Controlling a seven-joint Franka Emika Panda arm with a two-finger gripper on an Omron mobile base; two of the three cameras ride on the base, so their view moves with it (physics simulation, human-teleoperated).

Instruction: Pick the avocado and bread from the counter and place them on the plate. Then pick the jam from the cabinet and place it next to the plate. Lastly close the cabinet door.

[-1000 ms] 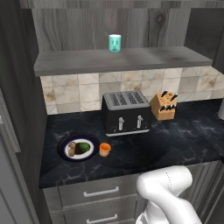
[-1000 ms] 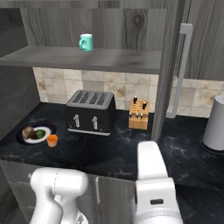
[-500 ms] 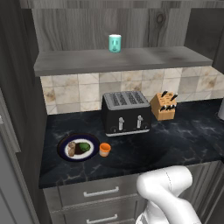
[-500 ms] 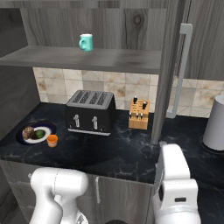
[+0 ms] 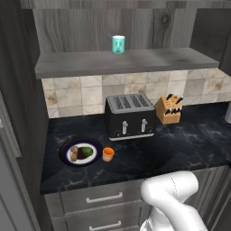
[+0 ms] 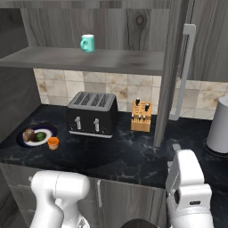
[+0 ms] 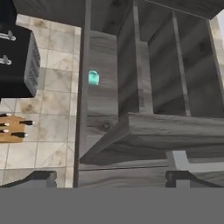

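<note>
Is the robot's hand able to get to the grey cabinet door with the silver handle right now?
Probably yes. The hand is open, and the hand view looks right at the grey wood-grain cabinet door standing open, with nothing between them. The thin silver bar handle hangs clear above the black marble counter.

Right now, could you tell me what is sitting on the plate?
The plate holds the bread and the avocado side by side. The plate's centre beneath them is partly covered. The jam stands beside the rim.

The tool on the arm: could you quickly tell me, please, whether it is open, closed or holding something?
Tool: open, holding nothing; its fingertips stand wide apart, facing the cabinet door.
</note>
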